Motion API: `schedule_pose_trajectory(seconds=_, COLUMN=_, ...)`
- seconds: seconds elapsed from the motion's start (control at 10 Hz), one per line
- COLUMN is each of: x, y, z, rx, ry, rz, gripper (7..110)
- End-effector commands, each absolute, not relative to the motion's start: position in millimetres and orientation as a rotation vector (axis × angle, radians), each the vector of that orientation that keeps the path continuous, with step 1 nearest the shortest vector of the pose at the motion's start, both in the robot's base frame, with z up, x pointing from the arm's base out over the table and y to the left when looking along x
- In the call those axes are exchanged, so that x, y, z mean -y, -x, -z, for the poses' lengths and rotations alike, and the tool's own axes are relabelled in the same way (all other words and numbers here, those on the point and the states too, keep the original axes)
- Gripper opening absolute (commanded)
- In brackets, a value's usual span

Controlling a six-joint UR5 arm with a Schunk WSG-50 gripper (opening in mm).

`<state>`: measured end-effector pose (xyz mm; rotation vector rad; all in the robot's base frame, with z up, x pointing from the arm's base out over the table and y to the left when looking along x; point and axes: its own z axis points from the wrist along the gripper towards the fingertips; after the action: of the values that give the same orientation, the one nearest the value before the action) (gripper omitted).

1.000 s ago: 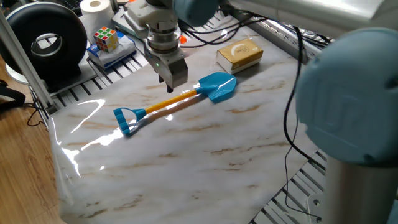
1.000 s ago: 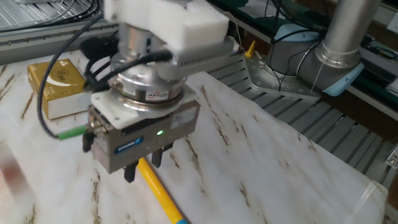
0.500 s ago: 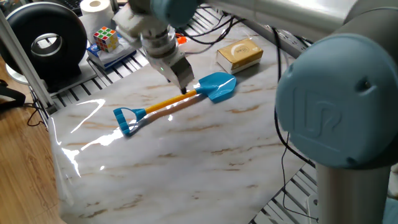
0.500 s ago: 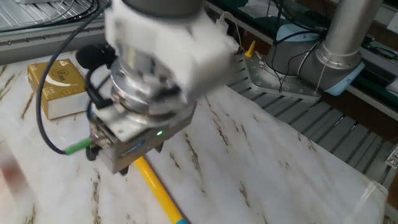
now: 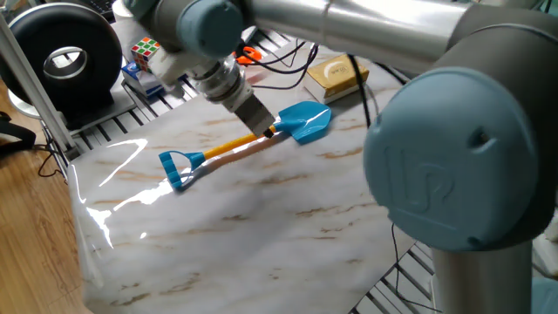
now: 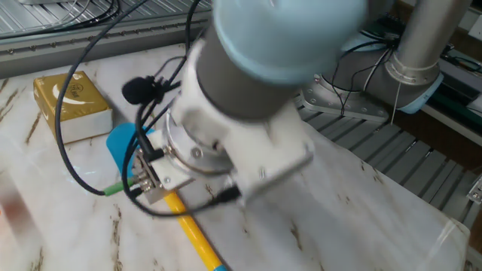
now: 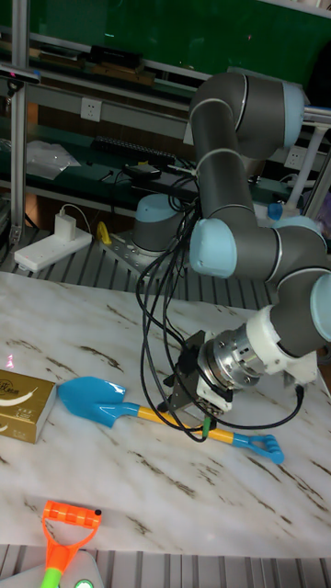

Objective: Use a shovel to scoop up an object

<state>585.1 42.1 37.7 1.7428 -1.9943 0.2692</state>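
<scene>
The shovel lies flat on the marble table, with its light-blue blade [image 5: 305,120] toward the tan-yellow block [image 5: 336,77], an orange-yellow shaft [image 5: 228,149] and a blue loop end [image 5: 176,167]. My gripper [image 5: 266,132] is tilted over, its tips a little above the shaft just behind the blade. In the tall fixed view the gripper [image 7: 190,418] stands open above the shaft [image 7: 152,415], between blade [image 7: 92,400] and loop [image 7: 267,447]. The block [image 7: 23,393] sits apart, just beyond the blade's tip. In the other fixed view the wrist hides the fingertips; block [image 6: 71,105] and blade [image 6: 124,143] show.
A puzzle cube [image 5: 148,54] rests on a book at the back left beside a black round device [image 5: 61,57]. A green-and-orange stick tool [image 7: 60,542] lies at the near edge in the tall view. Black cables [image 7: 152,312] hang from my wrist.
My gripper has tilted from upright to a slant, and its tips moved above the shaft toward the blade. The shovel and the block have not moved.
</scene>
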Motion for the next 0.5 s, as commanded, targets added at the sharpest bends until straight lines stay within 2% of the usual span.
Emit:
schedule_pose_trajectory(seconds=0.0, x=-42.2, y=-591.0, z=-34.4, rx=2.019, ry=-1.693, rz=-0.341, gripper=44)
schedule_pose_trajectory(seconds=0.1, x=-50.4, y=-591.3, z=-29.6, rx=2.046, ry=-1.709, rz=-0.329, gripper=44)
schedule_pose_trajectory(seconds=0.4, x=-56.8, y=-594.1, z=-23.4, rx=2.077, ry=-1.737, rz=-0.440, gripper=44)
